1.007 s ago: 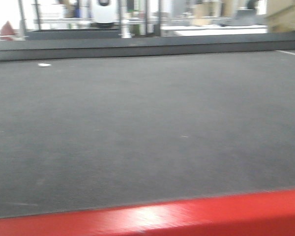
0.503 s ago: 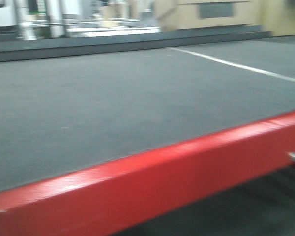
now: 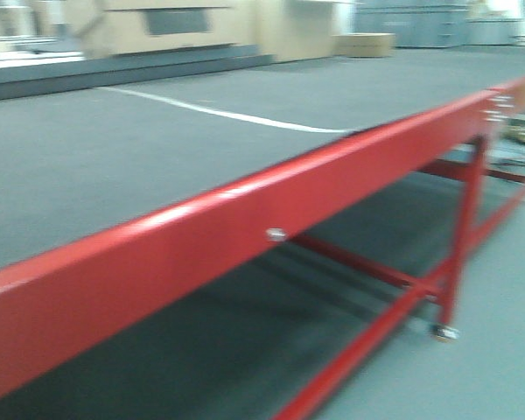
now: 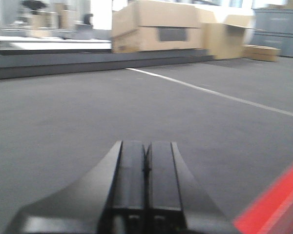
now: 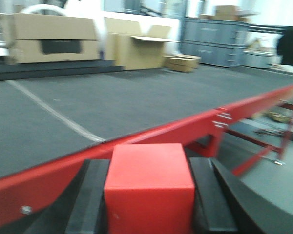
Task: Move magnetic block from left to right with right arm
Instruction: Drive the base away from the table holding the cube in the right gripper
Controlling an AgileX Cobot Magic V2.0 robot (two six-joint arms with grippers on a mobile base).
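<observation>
Right gripper (image 5: 149, 200): jaws narrow, clamped on the block (image 5: 149, 178), with a black finger (image 5: 93, 195) flat against each side face. The block fills 6 o'clock of the right wrist view, top face up and level. The red rail (image 5: 195, 124) runs just behind it, from 8 to 3 o'clock. What lies under the block cannot be told.

Left gripper (image 4: 146, 161): fingers pressed together with nothing between them, low over the grey mat (image 4: 63, 112) at 6 o'clock of its own view.

Mid-distance: a white line (image 5: 53, 114) crosses the mat toward 10 o'clock. In the blurred front view a red leg (image 3: 462, 227) drops from the rail at 3 o'clock.

Far: boxes (image 5: 49, 44) at 11 o'clock and grey cabinets (image 5: 219, 41) at 1 o'clock.
</observation>
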